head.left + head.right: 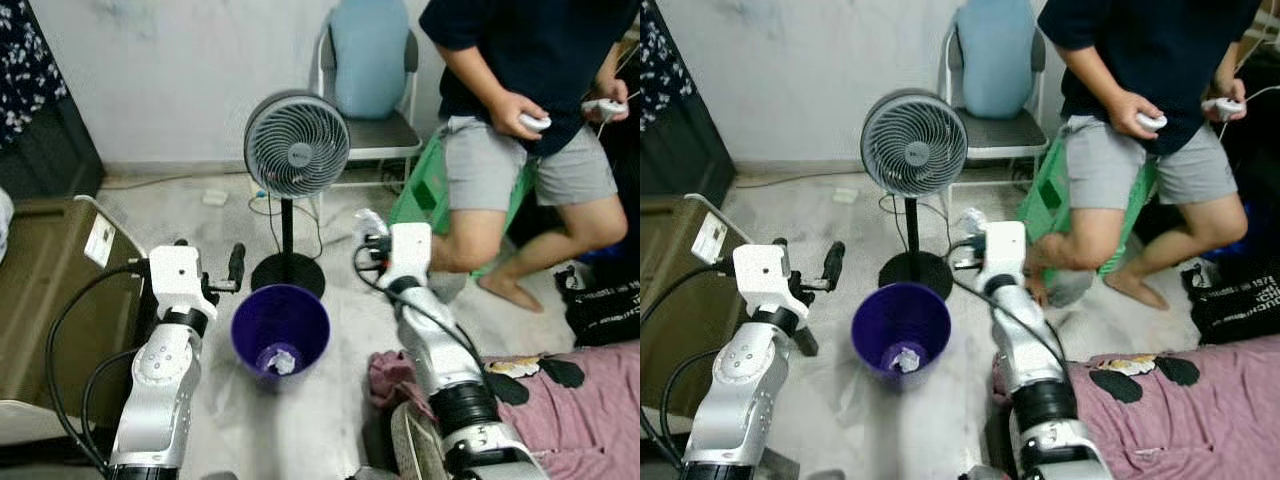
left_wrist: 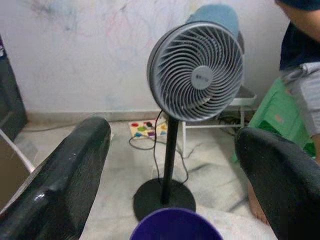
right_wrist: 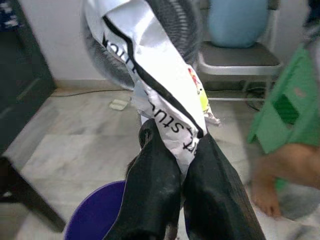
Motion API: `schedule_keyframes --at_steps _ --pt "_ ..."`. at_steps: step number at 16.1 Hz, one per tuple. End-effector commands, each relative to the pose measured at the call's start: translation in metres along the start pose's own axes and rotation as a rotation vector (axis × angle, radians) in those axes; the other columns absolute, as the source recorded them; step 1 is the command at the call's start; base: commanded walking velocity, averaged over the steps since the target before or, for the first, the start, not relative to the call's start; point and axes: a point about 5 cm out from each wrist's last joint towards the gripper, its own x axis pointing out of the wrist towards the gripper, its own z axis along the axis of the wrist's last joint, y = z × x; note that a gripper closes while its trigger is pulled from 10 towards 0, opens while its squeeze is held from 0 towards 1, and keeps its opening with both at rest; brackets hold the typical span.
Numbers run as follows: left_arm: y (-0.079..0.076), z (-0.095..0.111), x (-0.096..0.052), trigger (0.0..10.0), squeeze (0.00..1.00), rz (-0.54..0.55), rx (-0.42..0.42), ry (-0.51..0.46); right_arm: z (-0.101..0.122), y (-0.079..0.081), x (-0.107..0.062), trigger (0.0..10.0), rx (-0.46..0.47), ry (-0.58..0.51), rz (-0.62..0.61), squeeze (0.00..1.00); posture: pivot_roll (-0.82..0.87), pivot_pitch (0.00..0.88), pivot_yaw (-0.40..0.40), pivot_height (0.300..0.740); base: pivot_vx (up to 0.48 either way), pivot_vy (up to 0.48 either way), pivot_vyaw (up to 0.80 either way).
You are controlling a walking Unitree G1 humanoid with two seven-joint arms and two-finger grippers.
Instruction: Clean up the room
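On the floor, purple round plastic bin [image 1: 281,335]: one crumpled white paper wad [image 1: 281,359] inside.
Right gripper [image 3: 181,150]: clamped on white printed crumpled wrapper [image 3: 159,75], beside bin.
Left gripper [image 2: 170,170]: fingers apart, by bin's rim.

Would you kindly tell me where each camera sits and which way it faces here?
Head views: look down at purple bin, fan and a person; both silver arms show.
Left wrist view: looks along open left gripper at the fan above the bin's rim.
Right wrist view: looks along right gripper, shut on a crumpled wrapper, the bin below.
Shared: every view has fan and bin.
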Motion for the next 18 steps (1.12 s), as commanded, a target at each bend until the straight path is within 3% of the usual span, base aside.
schedule_keyframes --at_steps 1,4,8,18 --pt "0.0027 -0.0001 -0.0004 10.0 0.00 0.005 0.020 0.005 0.0072 -0.0002 0.0009 10.0 -0.013 -0.033 0.003 0.00 0.00 0.000 -0.036 0.740 0.000 0.000 0.80" --pt "0.0037 0.0001 -0.0012 10.0 0.00 -0.021 0.022 -0.002 0.0072 -0.0024 0.0017 10.0 -0.014 -0.029 -0.005 0.00 0.00 0.000 -0.041 0.740 0.000 0.000 0.80" --pt "0.0002 0.0014 -0.0021 10.0 0.00 -0.047 0.021 -0.013 0.0068 -0.0035 0.0020 10.0 -0.017 -0.025 -0.018 0.00 -0.01 0.000 -0.041 0.740 0.000 0.000 0.00" --pt "0.0002 0.0017 -0.0024 10.0 0.00 -0.053 0.019 -0.017 0.0070 -0.0023 0.0024 10.0 -0.012 -0.027 -0.010 0.00 0.00 0.000 -0.040 0.740 0.287 0.000 0.00"
